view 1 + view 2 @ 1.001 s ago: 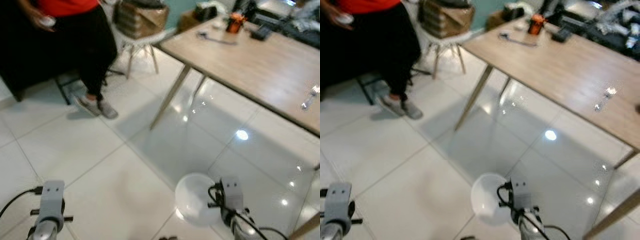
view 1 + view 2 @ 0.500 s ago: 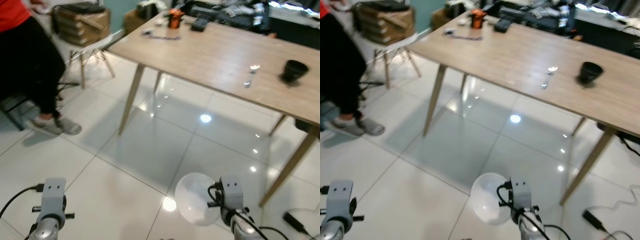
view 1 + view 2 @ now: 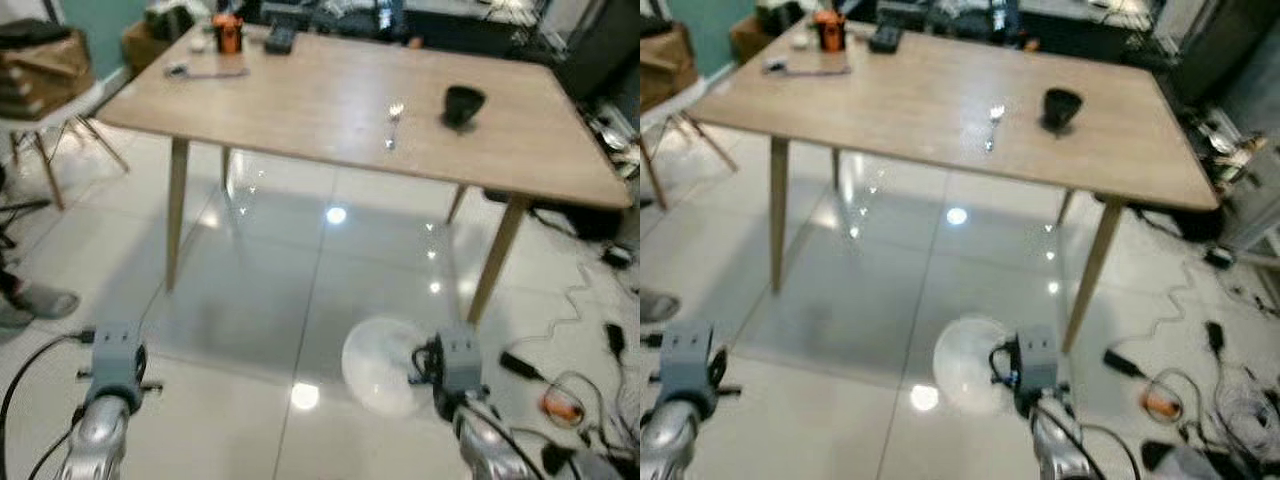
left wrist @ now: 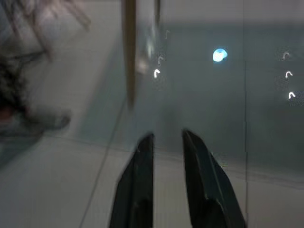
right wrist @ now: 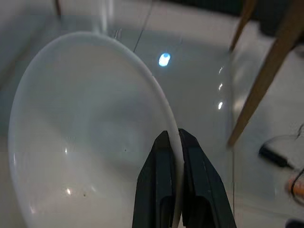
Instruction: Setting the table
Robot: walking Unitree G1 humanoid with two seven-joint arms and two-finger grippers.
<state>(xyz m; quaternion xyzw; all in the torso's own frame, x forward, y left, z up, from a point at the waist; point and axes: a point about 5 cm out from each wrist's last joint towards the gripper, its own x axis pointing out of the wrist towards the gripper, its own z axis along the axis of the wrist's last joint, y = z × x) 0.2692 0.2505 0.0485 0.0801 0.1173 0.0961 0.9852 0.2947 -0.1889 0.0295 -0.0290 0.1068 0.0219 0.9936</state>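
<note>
My right gripper (image 5: 173,137) is shut on the rim of a white bowl (image 5: 85,142), held low over the tiled floor in front of me (image 3: 385,365). My left gripper (image 4: 166,140) is open with nothing between its fingers, hanging over the floor near a table leg. Ahead stands a wooden table (image 3: 320,100). On it lie a silver fork (image 3: 393,122) and, just right of the fork, a black cup (image 3: 463,103).
An orange container (image 3: 228,33), a black device (image 3: 280,38) and clutter sit at the table's far left end. Cables and plugs (image 3: 580,380) litter the floor at the right. A chair with boxes (image 3: 40,90) and a person's shoe (image 3: 30,300) are at the left.
The camera has swung right: the person has slid out of view and the whole table now faces me, closer. The bowl stays in my right gripper.
</note>
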